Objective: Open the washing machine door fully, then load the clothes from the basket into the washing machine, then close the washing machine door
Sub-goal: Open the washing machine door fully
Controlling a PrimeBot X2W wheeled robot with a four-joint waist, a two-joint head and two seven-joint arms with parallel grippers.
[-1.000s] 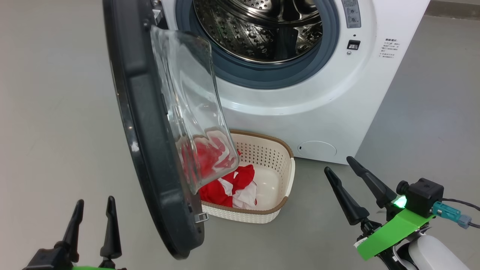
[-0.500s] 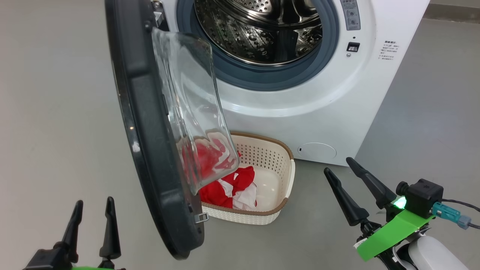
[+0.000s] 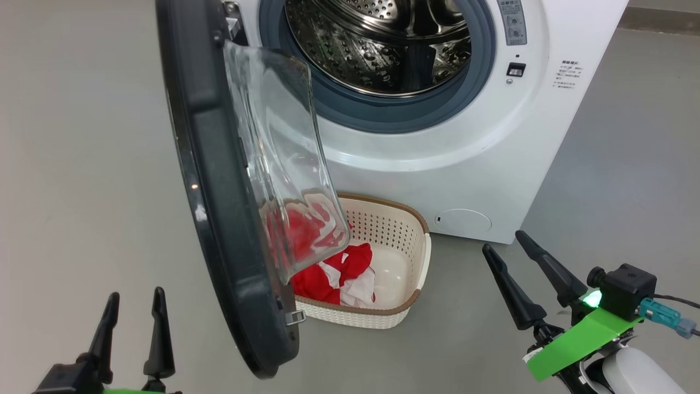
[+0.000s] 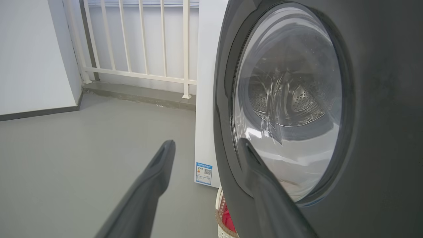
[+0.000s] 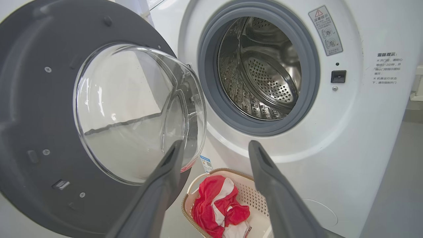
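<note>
Door [image 3: 219,208] standing out over the basket [image 3: 424,257], left gripper [image 3: 136,293] and right gripper [image 3: 503,241] gape empty; next, seemingly, push it wider to reach the clothes [image 3: 328,276].

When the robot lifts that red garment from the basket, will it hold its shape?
Probably not: the red garment lies crumpled in soft folds, so it should droop. It looks thin, likely light. Hanging parts might catch the basket rim.

The washing machine door [image 3: 219,180] stands swung out left of the washing machine [image 3: 492,153]; the basket [image 3: 422,230] sits on the floor [image 3: 82,164] before it, partly behind the door; the clothes [image 3: 328,276] lie in its left half
</note>
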